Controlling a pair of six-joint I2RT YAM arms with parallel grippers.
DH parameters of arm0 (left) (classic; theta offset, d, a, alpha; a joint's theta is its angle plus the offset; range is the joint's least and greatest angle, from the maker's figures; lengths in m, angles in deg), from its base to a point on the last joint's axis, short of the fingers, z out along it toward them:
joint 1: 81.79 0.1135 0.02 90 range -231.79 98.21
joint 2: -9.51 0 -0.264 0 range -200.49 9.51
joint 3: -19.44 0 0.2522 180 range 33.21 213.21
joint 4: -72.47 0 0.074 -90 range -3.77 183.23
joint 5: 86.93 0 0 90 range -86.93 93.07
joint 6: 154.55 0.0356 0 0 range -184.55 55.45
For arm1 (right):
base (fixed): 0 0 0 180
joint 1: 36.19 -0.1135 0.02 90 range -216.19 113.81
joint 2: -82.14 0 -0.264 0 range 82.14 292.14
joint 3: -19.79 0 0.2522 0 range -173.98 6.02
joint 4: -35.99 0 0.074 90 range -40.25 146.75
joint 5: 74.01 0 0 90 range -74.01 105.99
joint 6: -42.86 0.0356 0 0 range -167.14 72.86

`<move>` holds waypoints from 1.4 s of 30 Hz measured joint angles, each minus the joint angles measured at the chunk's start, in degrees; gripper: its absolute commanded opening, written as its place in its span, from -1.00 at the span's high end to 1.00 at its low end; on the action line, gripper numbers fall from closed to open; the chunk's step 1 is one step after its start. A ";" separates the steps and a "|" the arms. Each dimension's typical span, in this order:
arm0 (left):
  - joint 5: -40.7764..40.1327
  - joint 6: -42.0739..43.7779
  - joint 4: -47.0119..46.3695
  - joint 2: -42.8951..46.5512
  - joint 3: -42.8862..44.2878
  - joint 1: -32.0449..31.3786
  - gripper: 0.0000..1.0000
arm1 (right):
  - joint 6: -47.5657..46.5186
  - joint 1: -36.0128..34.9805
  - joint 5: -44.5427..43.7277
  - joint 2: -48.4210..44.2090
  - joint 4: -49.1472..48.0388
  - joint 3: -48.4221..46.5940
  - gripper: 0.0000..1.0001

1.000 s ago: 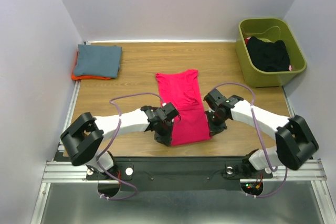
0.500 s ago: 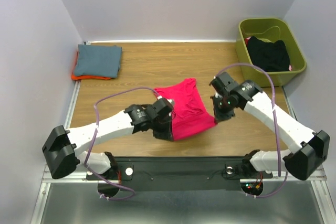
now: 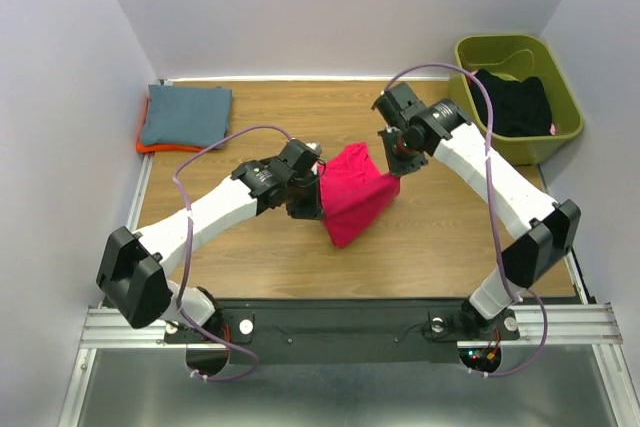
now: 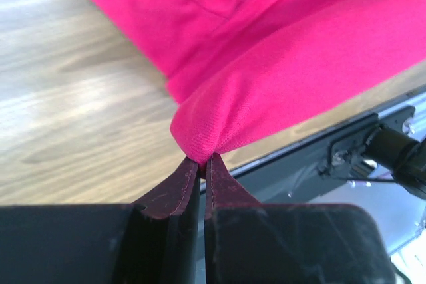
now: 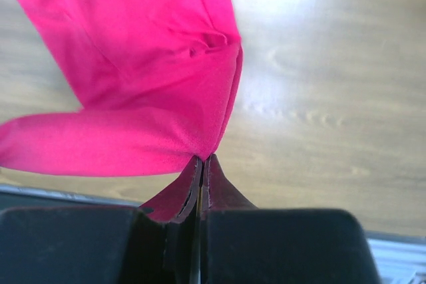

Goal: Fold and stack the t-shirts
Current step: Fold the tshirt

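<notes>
At the far left of the table [image 3: 250, 247], by the wall, a slate blue-grey t-shirt [image 3: 185, 115] lies folded on an orange t-shirt [image 3: 150, 148], of which only a thin strip shows along the near edge.

Towards the middle, the left gripper [image 3: 312, 202] reaches in with its jaws pressed fully together on a small pinch of the magenta-pink t-shirt [image 3: 352, 197]. The left wrist view shows the cloth bunching right at the fingertips [image 4: 214, 171].

The pink shirt hangs between the two arms over mid-table, doubled over and sagging to a point on the near side. Whether that low tip touches the wood I cannot tell.

On its right side the right gripper [image 3: 397, 169] is likewise clamped tight, with no gap between the jaws, on another corner of the fabric, as the right wrist view shows.

The cloth looks light and wholly limp. It has no stiffness of its own, so it will likely drape and crease wherever it is unsupported. Two spread holds on the edge, as here, seem the best way to keep one side taut for laying flat. Both pinches are small, and a hard pull apart could tug the fabric free.

At the far right stands the olive-green bin [image 3: 468, 97], with a black garment [image 3: 512, 102] heaped inside it
</notes>
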 measured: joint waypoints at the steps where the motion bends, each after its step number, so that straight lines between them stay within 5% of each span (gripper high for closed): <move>1: 0.17 0.57 -0.07 -0.31 0.07 0.90 1.00 | -0.37 0.17 -0.13 1.01 -0.11 -1.64 0.99; 26: 6.10 12.26 -7.06 -14.29 4.31 16.39 1.00 | -7.65 3.54 1.36 29.57 -5.70 -26.16 0.99; 38: 6.69 14.60 -14.05 -20.48 4.28 20.76 1.00 | -8.31 5.55 3.50 33.07 -17.07 -21.00 0.97; 42: 6.67 14.62 -16.00 -21.92 4.07 21.11 0.94 | -8.15 5.92 3.67 34.05 -19.96 -18.84 0.73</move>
